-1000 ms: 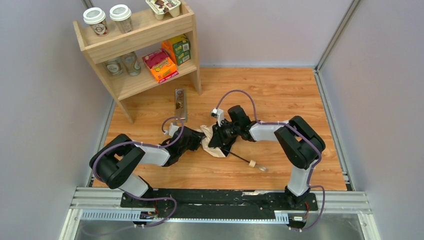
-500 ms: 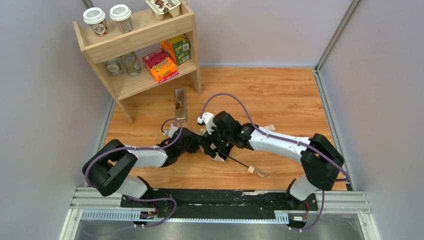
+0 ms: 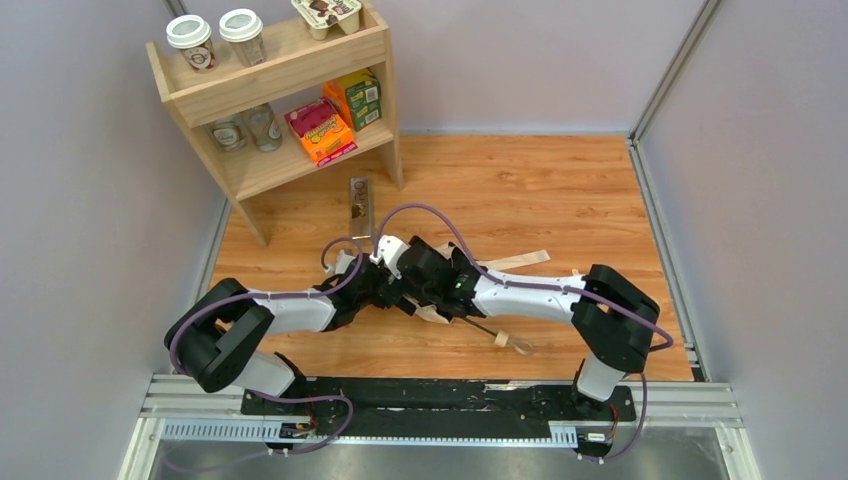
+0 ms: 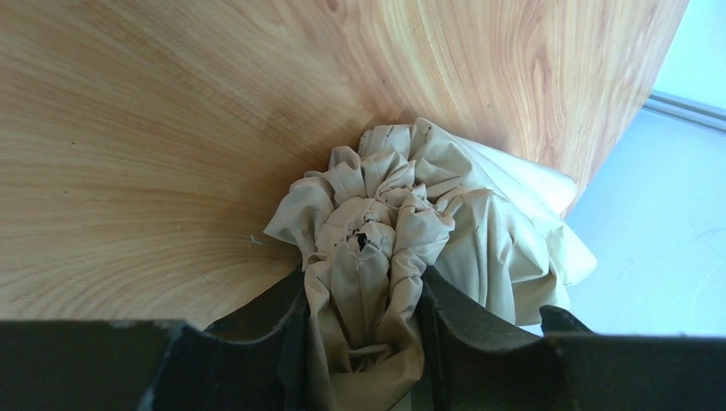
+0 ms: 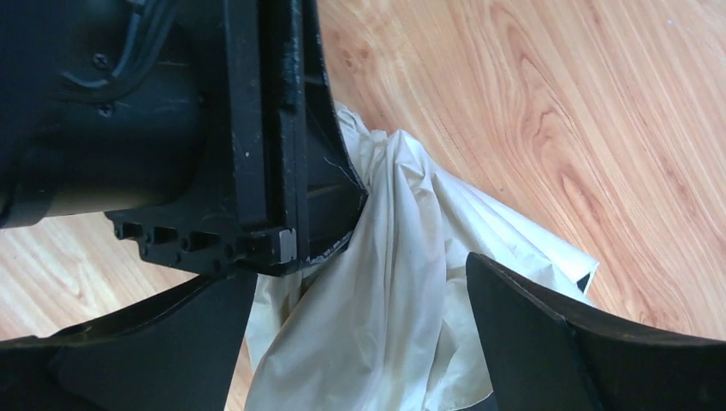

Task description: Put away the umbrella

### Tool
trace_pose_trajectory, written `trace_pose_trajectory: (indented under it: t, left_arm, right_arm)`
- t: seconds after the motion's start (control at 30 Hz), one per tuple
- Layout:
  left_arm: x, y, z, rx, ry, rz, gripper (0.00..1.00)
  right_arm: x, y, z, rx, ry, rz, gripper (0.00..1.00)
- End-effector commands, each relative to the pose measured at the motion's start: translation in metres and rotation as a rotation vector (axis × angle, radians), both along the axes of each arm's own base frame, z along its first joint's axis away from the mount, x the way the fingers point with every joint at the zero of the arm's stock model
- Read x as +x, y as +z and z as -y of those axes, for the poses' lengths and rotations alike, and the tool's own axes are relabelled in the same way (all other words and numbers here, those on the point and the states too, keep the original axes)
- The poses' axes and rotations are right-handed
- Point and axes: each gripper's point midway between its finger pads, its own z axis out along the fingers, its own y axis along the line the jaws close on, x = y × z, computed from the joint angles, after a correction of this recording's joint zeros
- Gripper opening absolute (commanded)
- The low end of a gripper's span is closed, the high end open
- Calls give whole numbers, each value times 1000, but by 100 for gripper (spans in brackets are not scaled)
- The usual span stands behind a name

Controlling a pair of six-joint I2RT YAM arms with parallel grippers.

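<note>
Two pincers crowd the middle of the table [image 3: 560,190], so from above you see very little of the umbrella [image 4: 402,223]: both wrists cover most of its canopy. Only a sliver of pale fabric, the thin black shaft [image 3: 478,324] and the small wooden knob [image 3: 504,339] with its loop show, running out toward the near right. A pale strip [image 3: 520,260] lies flat on the table beyond the right arm; you cannot tell whether it belongs to the umbrella. In the left wrist view the fabric is bunched into tight folds and its lower end is cut off by the frame edge. Note that the left pincer [image 4: 364,291] is clamped on this bunched canopy, with one finger on each side. The right pincer [image 5: 368,342] stands wide apart, its fingers straddling loose canopy folds just beside the left pincer; you cannot tell whether either finger touches the fabric. The umbrella lies on the table.
</note>
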Motion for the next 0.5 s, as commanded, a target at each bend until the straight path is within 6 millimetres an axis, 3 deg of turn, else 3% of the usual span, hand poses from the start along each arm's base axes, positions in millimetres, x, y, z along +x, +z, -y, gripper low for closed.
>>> trace_pose_trajectory:
  t: [0.0, 0.17, 0.47]
  left_arm:
    - [-46, -43, -23, 158, -58, -218, 0]
    - [-45, -44, -27, 163, -45, -214, 0]
    - [-43, -36, -27, 141, -38, -196, 0]
  right_arm:
    - [-25, -64, 36, -218, 11, 20, 96]
    - [-54, -61, 31, -86, 121, -28, 93]
    - [-46, -59, 32, -62, 129, 64, 95]
